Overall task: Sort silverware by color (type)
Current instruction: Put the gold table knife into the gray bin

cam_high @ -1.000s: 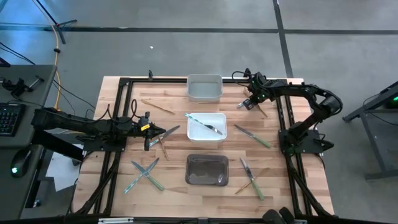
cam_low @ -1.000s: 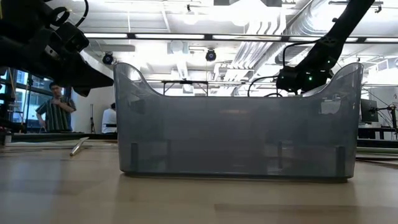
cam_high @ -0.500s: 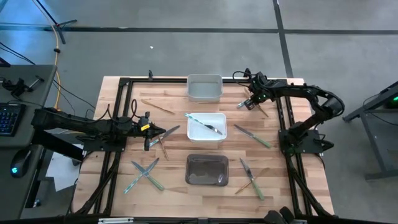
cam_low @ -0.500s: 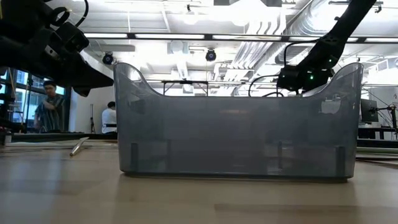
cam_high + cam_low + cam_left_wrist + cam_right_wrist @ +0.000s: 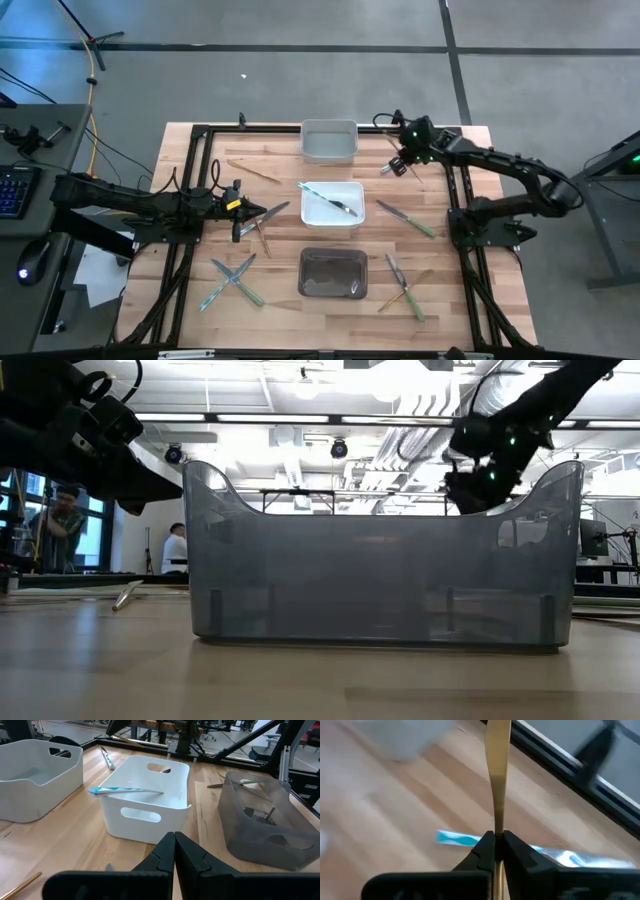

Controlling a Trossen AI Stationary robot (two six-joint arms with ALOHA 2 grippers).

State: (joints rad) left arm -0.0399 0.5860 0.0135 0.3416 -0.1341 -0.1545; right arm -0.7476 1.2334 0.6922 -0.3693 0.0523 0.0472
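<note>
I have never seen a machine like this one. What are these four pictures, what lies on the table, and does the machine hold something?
These are two robot arms at a wooden table, each ending in a two-finger gripper. One camera looks down from above, one sits at table height behind a dark bin, and one rides on each wrist.

On the table stand three bins in a row: a grey bin, a white bin with a blue-handled piece resting across it, and the dark bin. Knives with blue, green or wood-coloured handles lie scattered around them.

The right gripper, near the grey bin, is shut on a wood-coloured handle, above a blue-handled piece on the table. The left gripper waits shut and empty, left of the white bin.
</note>
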